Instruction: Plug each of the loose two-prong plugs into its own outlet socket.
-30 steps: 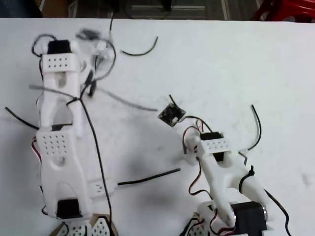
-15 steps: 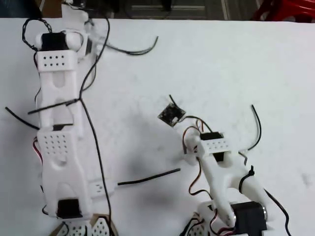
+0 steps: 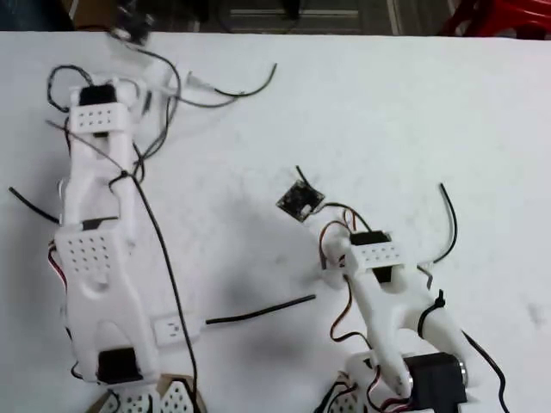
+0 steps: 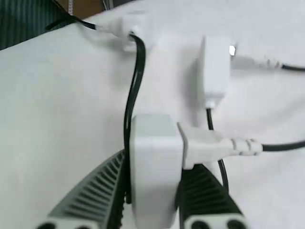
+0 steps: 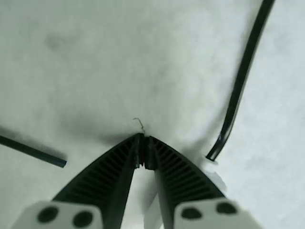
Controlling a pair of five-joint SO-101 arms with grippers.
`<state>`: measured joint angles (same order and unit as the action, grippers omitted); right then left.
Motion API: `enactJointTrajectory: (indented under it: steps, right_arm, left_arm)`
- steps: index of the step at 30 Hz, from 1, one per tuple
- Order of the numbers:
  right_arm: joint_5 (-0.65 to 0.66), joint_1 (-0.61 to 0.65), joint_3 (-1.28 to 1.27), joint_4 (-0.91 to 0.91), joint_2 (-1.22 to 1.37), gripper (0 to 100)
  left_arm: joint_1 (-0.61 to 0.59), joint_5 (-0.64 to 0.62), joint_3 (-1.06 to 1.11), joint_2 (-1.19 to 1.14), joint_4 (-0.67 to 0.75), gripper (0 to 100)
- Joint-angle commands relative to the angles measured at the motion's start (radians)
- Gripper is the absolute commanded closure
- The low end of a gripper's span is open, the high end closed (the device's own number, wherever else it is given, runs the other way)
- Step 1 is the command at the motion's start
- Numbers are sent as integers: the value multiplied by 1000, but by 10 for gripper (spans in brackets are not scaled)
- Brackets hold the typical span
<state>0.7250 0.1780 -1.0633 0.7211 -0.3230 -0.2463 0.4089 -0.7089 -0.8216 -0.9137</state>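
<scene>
Fingers (image 4: 102, 188) of my left gripper (image 4: 153, 167) are clamped on a white rectangular plastic outlet block (image 4: 152, 138), one ribbed grey pad against each side face. The block's near end is cut off at the frame edge between them. A white moulded two-prong plug (image 4: 209, 143) is seated in the block's side just past one fingertip. Its prongs are hidden inside, and its black cord (image 4: 286, 145) runs out of frame.

Beyond my fingertips lies a second white plastic block (image 4: 217, 71) with another white plug (image 4: 255, 61) at its far side; I cannot tell whether that one is pushed home. Farther beyond, a third white plug (image 4: 126, 31) rests on the white table (image 4: 47, 105). A black cable (image 4: 133, 81) runs alongside the held block and slips behind one finger.

In the high view these fingers are a blur at the far table edge, and the held block is lost among tangled black cables (image 3: 164, 95). That view adds a white flat outlet strip (image 3: 172, 329) well behind my fingers, by my left arm (image 3: 95, 258), and a small black square board (image 3: 300, 200).

My right gripper (image 5: 142, 150) has its fingers pressed together on nothing, tips close to the table. One black cable end (image 5: 238, 86) lies beside one finger and a cut black cable end (image 5: 33, 152) beside the other. In the high view this gripper is hidden beneath my right arm (image 3: 379, 258).
</scene>
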Motion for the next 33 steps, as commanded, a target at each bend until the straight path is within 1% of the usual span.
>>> enactJointTrajectory:
  steps: [1, 4, 6, 7, 11, 13, 15, 17, 22, 24, 28, 33]
  right_arm:
    - [2, -13, 0, -25, -8, 980]
    - [2, -13, 0, -25, -8, 980]
    - [2, -13, 0, -25, -8, 980]
    - [2, -13, 0, -25, -8, 980]
    - [2, -13, 0, -25, -8, 980]
    - [2, -13, 0, -25, -8, 980]
    - [2, -15, 0, -25, -8, 980]
    - [2, -15, 0, -25, -8, 980]
    - [2, -15, 0, -25, -8, 980]
    - [2, -15, 0, -25, -8, 980]
    - [2, -15, 0, -25, -8, 980]
    - [2, -15, 0, -25, -8, 980]
  left_arm:
    - [35, 112, 98, 97, 28, 966]
    - [31, 117, 132, 97, 28, 963]
    - [28, 117, 132, 99, 28, 933]
    - [28, 117, 130, 101, 29, 900]
    - [28, 107, 69, 101, 49, 707]
    - [28, 107, 20, 101, 46, 634]
    - [27, 109, -32, 108, 25, 587]
    - [7, 115, -107, 111, -21, 574]
    - [-64, 112, -410, 110, -204, 574]
    - [-84, 112, -535, 110, -304, 574]
    - [-96, 115, -738, 102, -562, 574]
    - [-97, 115, -899, 101, -816, 574]
